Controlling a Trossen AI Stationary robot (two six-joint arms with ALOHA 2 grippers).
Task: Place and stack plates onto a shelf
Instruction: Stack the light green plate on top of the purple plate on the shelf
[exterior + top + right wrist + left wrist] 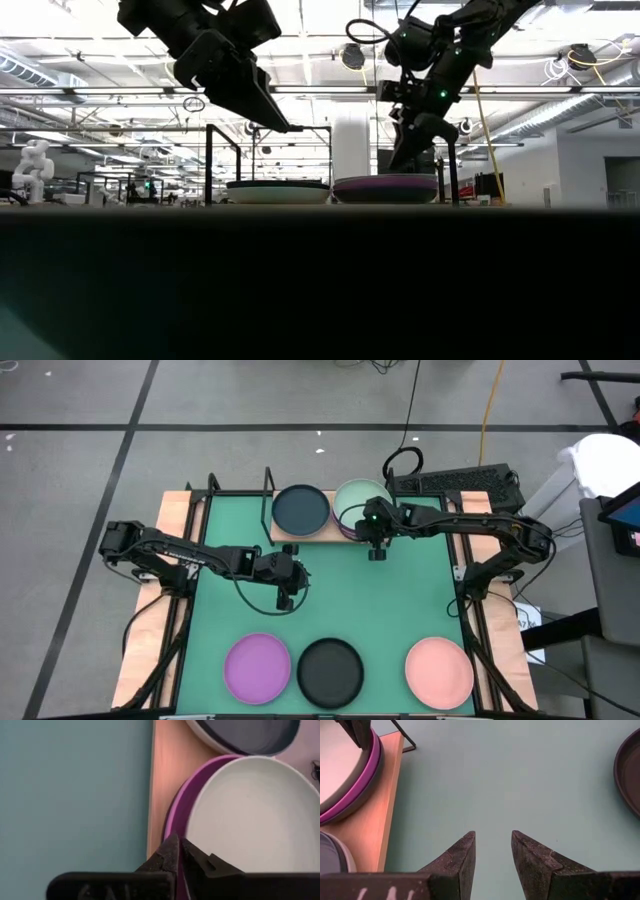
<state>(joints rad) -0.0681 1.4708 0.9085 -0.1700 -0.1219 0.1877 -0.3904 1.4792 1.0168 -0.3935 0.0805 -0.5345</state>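
My right gripper [376,552] is clenched shut on the near rim of the pale mint plate [362,501], which sits on a purple plate [176,812] on the shelf [161,780]. The dark teal plate [301,508] lies beside that stack. My left gripper [285,600] hangs part-open, holding nothing, above bare mat. Three plates lie nearer me. I judge the placement not yet complete: release the mint plate, then lift straight up before swinging away, so the fingers do not drag the stack.
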